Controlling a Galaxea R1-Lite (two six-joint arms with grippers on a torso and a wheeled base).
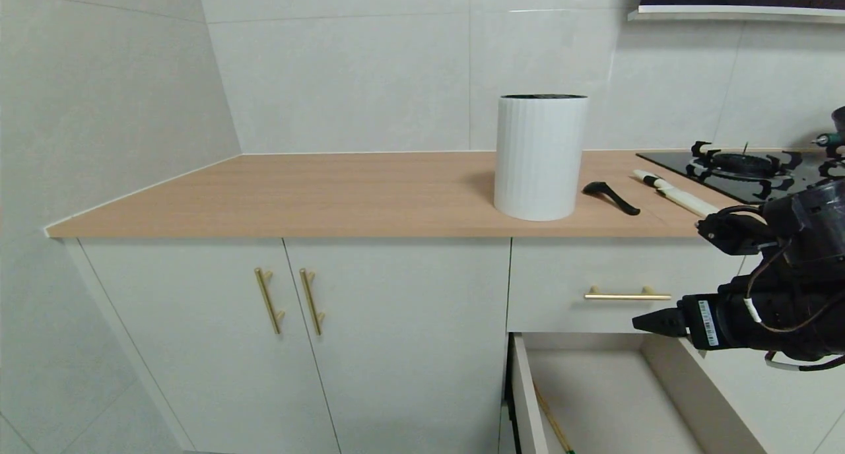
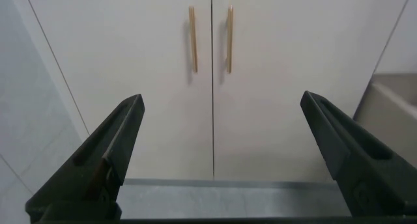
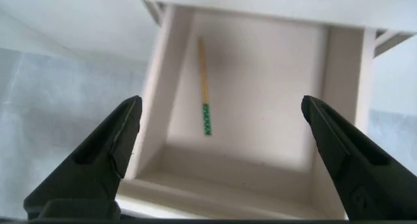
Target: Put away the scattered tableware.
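Kitchen setting: white base cabinets under a light wood-grain countertop. Nearest, the right gripper is held over the pulled-out white lower drawer, jaws spread wide with nothing between them. On the drawer floor a slim wooden chopstick with a green patterned end is seen lying near the drawer's left wall (its length running front to back). The left gripper is likewise spread wide and empty, facing a pair of white cabinet doors fitted with two vertical brass bar handles. Above the pulled-out drawer, a shut upper drawer is shown. On the countertop a tall white ribbed cylindrical container stands upright. Just to its right a black curved utensil lies flat, and farther right, apart from it, a cream-handled utensil. A black gas hob is set at the far right, before glossy white wall tiles.
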